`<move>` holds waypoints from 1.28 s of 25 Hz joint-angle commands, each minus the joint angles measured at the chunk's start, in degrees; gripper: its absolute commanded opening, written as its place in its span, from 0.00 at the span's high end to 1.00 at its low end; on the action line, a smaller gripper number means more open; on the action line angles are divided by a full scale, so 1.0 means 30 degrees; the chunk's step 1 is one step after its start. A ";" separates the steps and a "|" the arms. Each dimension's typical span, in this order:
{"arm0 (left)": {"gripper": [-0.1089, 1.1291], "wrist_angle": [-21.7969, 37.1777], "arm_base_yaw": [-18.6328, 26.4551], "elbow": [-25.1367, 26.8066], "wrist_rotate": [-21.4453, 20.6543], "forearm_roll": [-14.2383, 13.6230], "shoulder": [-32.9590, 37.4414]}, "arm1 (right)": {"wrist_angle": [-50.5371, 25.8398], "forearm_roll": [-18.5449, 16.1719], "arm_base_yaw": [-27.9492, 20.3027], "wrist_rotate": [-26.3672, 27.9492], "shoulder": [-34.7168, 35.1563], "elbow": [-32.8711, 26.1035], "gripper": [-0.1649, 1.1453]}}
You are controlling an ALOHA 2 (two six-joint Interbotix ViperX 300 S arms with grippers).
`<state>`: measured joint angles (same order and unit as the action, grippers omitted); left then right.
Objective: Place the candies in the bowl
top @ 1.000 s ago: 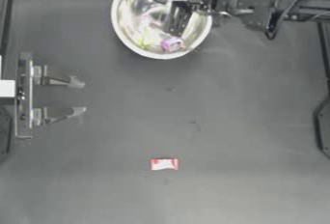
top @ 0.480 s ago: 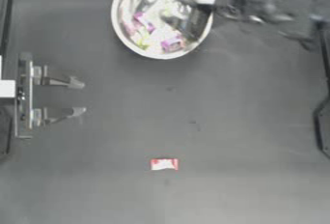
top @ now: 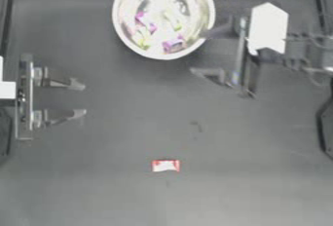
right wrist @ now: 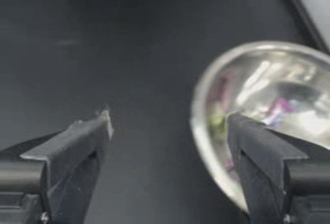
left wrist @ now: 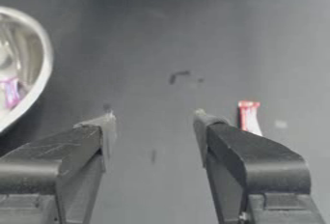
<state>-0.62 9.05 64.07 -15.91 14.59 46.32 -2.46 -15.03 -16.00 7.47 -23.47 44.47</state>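
Now the red candy (top: 165, 165) lying alone well below the bowl (top: 123, 32) should be approached squarely by the left gripper, seen wide open and empty at the table's left, while the right gripper, also open and empty, withdraws to the table's right.

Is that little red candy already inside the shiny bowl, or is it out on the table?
Out. The red candy lies alone on the dark table, far from the bowl, which holds several other wrapped sweets.
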 commanded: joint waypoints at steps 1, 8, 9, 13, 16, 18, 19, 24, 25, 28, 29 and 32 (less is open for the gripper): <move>0.20 0.0117 0.0000 -0.0264 -0.0029 0.0029 0.0029 | -0.0205 0.0381 0.1084 0.0000 -0.1582 0.0615 0.12; 0.20 0.1143 0.0029 -0.0557 -0.0029 0.0000 0.0000 | -0.0029 0.1611 0.3135 0.0000 -0.4043 0.2754 0.12; 0.20 0.1260 0.0029 -0.0615 -0.0029 -0.0029 0.0000 | 0.0205 0.1670 0.3311 0.0029 -0.4307 0.3105 0.12; 0.20 0.2227 0.0000 -0.1113 0.0000 0.0029 -0.0146 | 0.1348 0.1494 0.3340 0.0029 -0.4951 0.3926 0.12; 0.18 0.3633 0.0029 -0.2051 0.0059 0.0029 -0.0762 | 0.1494 0.1494 0.3340 0.0029 -0.5215 0.4189 0.12; 0.18 0.4395 0.0000 -0.2930 0.0088 0.0029 -0.1611 | 0.1436 0.1494 0.3340 0.0029 -0.5244 0.4248 0.12; 0.18 0.4717 0.0000 -0.3369 0.0088 0.0029 -0.2168 | 0.1436 0.1494 0.3340 0.0029 -0.5244 0.4248 0.12; 0.17 0.6182 -0.0322 -0.5449 0.0117 0.0029 -0.5391 | 0.1406 0.1494 0.3340 0.0029 -0.5420 0.4512 0.12; 0.17 0.6240 -0.0527 -0.5830 0.0117 0.0029 -0.5918 | 0.1377 0.1523 0.3340 0.0029 -0.5537 0.4570 0.12; 0.17 0.6445 -0.1230 -0.6973 0.0117 0.0000 -0.7295 | 0.1289 0.1641 0.3340 0.0059 -0.6035 0.4863 0.12; 0.17 0.6504 -0.1406 -0.7354 0.0117 0.0029 -0.7705 | 0.1230 0.1670 0.3340 0.0059 -0.6299 0.4951 0.12; 0.17 0.6680 -0.1963 -0.8174 0.0293 0.0029 -0.8965 | 0.1113 0.1758 0.3340 0.0059 -0.6738 0.5186 0.12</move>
<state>19.42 3.87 42.10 -15.38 14.59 20.48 0.79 -10.20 -5.89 7.56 -42.98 60.47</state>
